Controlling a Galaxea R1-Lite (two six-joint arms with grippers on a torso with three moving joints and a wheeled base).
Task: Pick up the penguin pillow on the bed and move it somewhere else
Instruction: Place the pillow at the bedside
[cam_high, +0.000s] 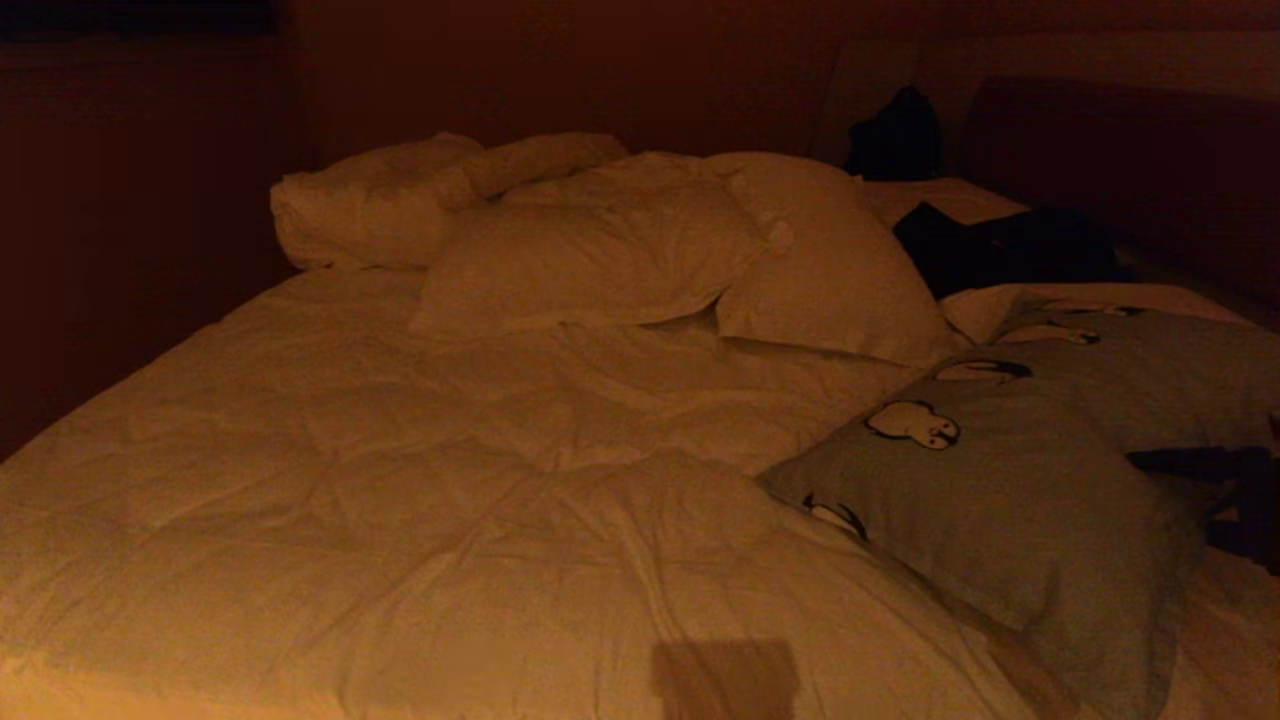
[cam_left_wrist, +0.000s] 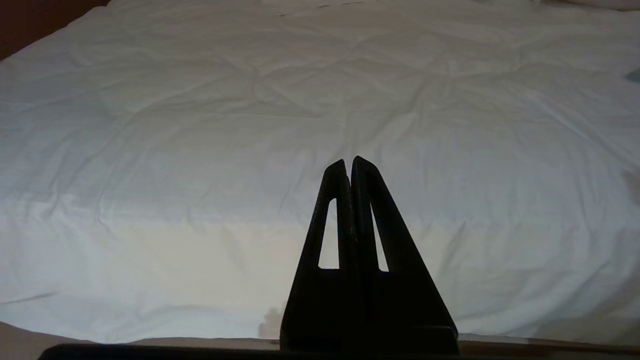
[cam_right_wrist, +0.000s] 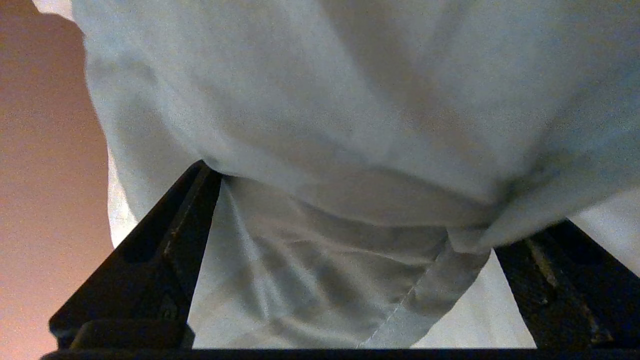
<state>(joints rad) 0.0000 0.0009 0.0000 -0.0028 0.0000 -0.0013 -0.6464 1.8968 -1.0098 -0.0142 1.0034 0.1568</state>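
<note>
The penguin pillow lies on the right side of the bed, pale grey-blue with black-and-white penguins on top. My right gripper shows as a dark shape at the pillow's right edge. In the right wrist view its fingers stand wide apart, and the pillow's bulging side and flat flange lie between them, so the right gripper is open around the pillow edge. My left gripper is shut and hangs low over the bare duvet, holding nothing.
Plain white pillows are piled at the head of the bed, with a rolled one at the far left. Dark clothing lies behind the penguin pillow. A dark headboard stands at the back right.
</note>
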